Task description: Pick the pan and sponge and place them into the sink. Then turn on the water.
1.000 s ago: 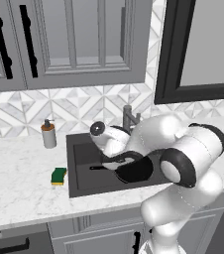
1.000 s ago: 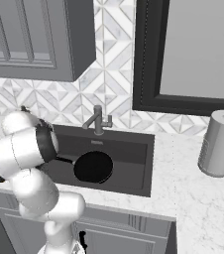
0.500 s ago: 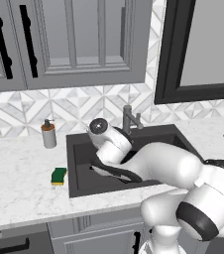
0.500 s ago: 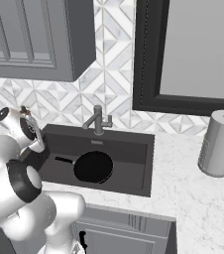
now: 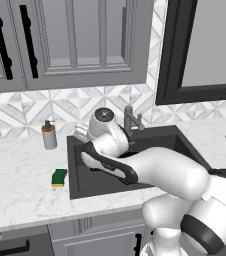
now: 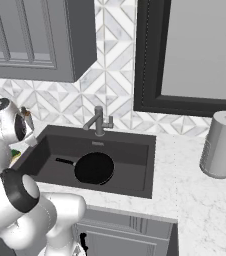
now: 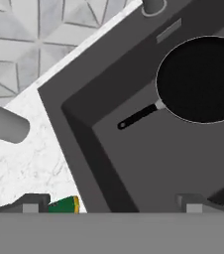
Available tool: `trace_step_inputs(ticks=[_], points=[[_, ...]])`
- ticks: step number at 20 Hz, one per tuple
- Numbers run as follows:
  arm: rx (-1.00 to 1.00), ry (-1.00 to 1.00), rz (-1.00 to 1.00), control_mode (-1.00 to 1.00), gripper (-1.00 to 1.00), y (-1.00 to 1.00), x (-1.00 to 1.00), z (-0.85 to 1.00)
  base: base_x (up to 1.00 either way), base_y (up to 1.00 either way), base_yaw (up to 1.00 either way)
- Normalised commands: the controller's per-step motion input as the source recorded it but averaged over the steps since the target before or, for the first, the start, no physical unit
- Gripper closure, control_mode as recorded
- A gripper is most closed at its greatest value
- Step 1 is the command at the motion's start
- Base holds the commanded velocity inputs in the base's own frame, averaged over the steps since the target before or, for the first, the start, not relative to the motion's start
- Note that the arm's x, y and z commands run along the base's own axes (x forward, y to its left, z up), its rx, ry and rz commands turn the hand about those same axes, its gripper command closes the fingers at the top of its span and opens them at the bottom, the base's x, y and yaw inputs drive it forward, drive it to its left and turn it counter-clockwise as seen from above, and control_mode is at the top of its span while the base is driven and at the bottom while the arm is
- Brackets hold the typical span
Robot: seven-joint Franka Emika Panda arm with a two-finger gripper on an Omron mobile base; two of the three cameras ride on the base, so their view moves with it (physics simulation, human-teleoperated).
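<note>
In the hand view the black frying pan (image 7: 201, 79) lies flat on the floor of the dark sink (image 7: 148, 168), in the upper right of the frame, its thin handle (image 7: 140, 117) running down-left toward the middle. The two dark fingertips (image 7: 30, 202) stand far apart at the bottom edge, one at lower left and one at lower right, spread wide with nothing between them; the gripper (image 7: 111, 204) holds nothing. The green and yellow sponge (image 7: 64, 204) peeks up at the bottom left, on the white marble countertop (image 7: 29, 158) just outside the sink's wall and just beside the left-hand fingertip, toward the middle; whether it touches that fingertip cannot be told. The pan is well apart from both fingertips, up the frame from the right-hand one. In the right base view the pan (image 6: 94, 168) rests in the centre of the sink (image 6: 135, 165), its handle pointing toward the left of the frame, below the grey faucet (image 6: 99, 121). In the left base view the sponge (image 5: 59, 177) sits on the countertop (image 5: 15, 185) left of the sink (image 5: 77, 185), close to its rim, with the brown-topped soap dispenser (image 5: 48, 135) further up the frame near the tiled wall, and the white arm (image 5: 135, 165) reaching across the basin.
</note>
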Motion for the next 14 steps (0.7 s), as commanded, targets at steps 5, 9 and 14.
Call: trace_step_inputs(ticks=[5, 9, 14], points=[[0.00, 0.14, 0.41, -1.00, -1.00, 0.70, -0.51, 0.00, 0.00, 0.00, 0.00], [0.00, 0.12, 0.37, -1.00, -1.00, 0.72, -0.43, -0.02, 0.00, 0.00, 0.00], [-0.04, 0.03, 0.14, -1.00, -1.00, 0.33, -0.24, -0.18, 0.00, 0.00, 0.00]])
